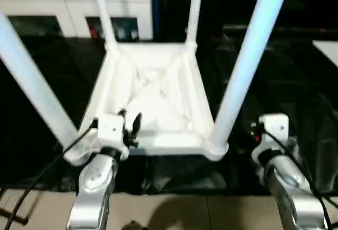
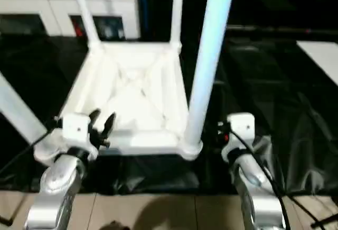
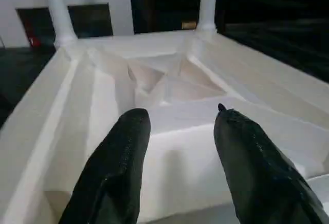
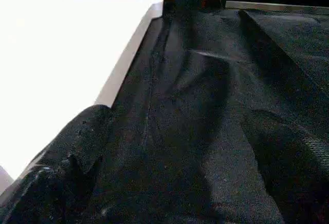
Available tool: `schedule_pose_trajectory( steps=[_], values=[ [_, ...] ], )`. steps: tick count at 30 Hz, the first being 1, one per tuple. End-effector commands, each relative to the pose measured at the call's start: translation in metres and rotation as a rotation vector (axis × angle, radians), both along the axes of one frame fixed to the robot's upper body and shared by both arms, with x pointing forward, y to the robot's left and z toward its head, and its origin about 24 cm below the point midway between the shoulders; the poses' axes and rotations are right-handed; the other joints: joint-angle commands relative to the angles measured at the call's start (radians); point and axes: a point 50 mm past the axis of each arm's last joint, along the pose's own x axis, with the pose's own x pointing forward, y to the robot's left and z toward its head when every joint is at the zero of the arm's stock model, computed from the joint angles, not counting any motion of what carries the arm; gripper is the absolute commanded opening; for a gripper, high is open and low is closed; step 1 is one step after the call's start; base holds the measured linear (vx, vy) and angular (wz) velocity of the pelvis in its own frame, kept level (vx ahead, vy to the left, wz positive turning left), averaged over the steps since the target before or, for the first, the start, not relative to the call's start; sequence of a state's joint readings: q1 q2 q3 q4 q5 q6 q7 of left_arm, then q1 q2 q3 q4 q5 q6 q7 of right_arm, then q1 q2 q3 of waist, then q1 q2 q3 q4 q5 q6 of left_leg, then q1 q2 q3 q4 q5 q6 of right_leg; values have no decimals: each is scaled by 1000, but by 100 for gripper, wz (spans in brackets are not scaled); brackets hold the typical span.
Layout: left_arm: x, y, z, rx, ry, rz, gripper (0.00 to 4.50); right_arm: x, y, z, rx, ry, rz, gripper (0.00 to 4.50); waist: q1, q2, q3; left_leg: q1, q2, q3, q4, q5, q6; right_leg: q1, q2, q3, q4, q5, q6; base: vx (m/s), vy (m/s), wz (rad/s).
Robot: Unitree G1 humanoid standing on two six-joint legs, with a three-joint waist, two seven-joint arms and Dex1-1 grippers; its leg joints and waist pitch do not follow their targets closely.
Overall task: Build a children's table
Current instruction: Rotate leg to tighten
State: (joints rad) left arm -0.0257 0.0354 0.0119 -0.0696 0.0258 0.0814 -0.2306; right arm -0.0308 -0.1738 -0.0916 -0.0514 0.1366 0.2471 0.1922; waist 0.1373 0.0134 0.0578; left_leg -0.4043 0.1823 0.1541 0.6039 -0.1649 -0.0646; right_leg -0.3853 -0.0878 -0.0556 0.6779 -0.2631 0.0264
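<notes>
- The small white plastic children's table (image 1: 150,101) is being seen upside down on the black cloth-covered work surface (image 1: 296,93), in the middle of the head view.
- Its four long round white legs are sticking up from the corner sockets: one near leg (image 1: 245,66) at about 3 o'clock from the table's middle, one near leg (image 1: 31,85) at about 9 o'clock, and two far legs at about 11 and 1 o'clock.
- The left gripper (image 1: 131,126) is being held at about 7 o'clock from the table's middle, over the near rim.
- Its two black fingers (image 3: 115,172) are being kept about half apart, and nothing is being held between them.
- The right gripper (image 4: 177,172) is being kept beside the table at about 4 o'clock, over the black cloth, with the table's white edge just beside one finger.
- Its fingers are being held wide apart, and nothing is being held.
- A white cabinet (image 1: 58,3) is being seen far behind, at about 11 o'clock.
</notes>
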Motion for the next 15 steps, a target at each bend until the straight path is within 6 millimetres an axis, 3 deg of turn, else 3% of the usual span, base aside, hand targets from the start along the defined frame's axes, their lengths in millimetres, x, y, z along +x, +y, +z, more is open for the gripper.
schedule_pose_trajectory(
  steps=[1, 4, 11, 12, 13, 14, 15],
  values=[
    [0, -1, 1, 21, -3, -19, 237, -1, -8, -1, -16, 8, -20, 450, -12, 3, -44, 23, 42, -23, -93, -388, -44, 15, -42, 41, -132, -291, -92, 0, 0, 0],
    [-1, 0, 0, 16, -3, -10, 237, -3, -9, 1, -24, 1, 75, 450, -15, 3, -45, 25, 45, -24, -103, -413, -36, 25, -46, 39, -143, -248, -96, 0, 0, 0],
    [-3, 1, 2, 20, -39, -2, 237, -3, -17, 4, -91, 1, 116, 450, -28, -3, -49, 18, 43, -12, -98, -309, -1, 30, -46, 43, -142, -116, -119, 0, 0, 0],
    [-4, 1, 3, 28, -49, 5, 237, -3, -18, 4, -95, 5, 107, 450, -27, 11, -41, -34, 12, -57, -124, -322, 67, 66, -43, -29, -135, -125, -115, 0, 0, 0],
    [-4, 1, 3, 28, -49, 5, 237, -3, -18, 4, -95, 5, 107, 450, -47, 18, -50, -22, 20, -101, -111, -352, 91, 64, -38, -47, -130, -65, -145, 16, -12, 35],
    [-4, 1, 3, 24, -48, 14, 237, -2, -17, 4, -108, -3, 102, 450, -48, 36, -53, -11, 27, -120, -114, -373, 94, 67, -29, -59, -123, -41, -175, 47, -39, 49],
    [-4, 3, 1, 1, -29, 36, 237, -2, -18, 5, -111, -9, 96, 450, -71, 48, -52, 5, 51, -190, -128, -375, 131, 64, 11, -74, -81, -14, -222, 47, -39, 49]
  ],
)
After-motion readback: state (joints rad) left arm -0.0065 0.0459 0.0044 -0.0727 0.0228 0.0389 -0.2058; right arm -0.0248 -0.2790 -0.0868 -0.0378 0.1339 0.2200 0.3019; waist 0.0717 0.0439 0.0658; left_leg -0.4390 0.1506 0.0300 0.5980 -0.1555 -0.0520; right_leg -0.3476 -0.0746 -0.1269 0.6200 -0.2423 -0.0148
